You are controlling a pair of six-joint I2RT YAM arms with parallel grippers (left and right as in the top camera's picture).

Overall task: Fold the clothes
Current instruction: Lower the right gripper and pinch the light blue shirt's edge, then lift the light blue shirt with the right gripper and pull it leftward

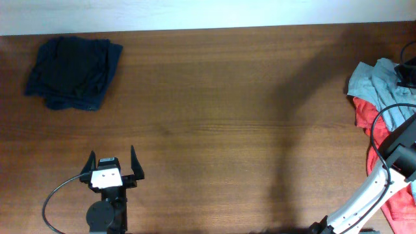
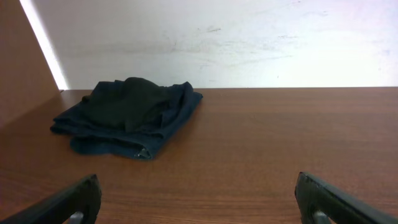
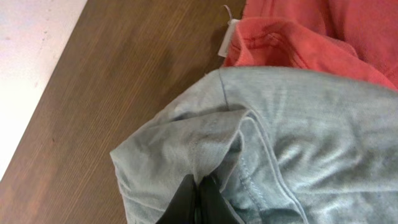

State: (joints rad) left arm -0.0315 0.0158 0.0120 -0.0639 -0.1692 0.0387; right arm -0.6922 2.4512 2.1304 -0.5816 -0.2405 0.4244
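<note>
right wrist view: pinch on a shirt fold

right gripper (image 3: 199, 198) — fingers clamped on a ridge of the grey-teal t-shirt (image 3: 286, 143), lower centre, below the red shirt (image 3: 298, 31). cloth likely light and limp; seams give surest hold. left gripper (image 1: 112, 162) gapes, empty.

1. The right tool (image 3: 198, 186) shows at the bottom edge, its 2 dark fingers (image 3: 180, 205) pressed together on a raised fold of the grey-teal T-shirt (image 3: 298, 143).
2. The T-shirt lies rumpled on the brown wooden desk (image 3: 124, 74), its hemmed edge curling beside the tool.
3. A red shirt (image 3: 292, 37) lies behind it, touching it, partly under its upper edge.
4. A white label (image 3: 227, 40) hangs at the red shirt's left edge.
</note>
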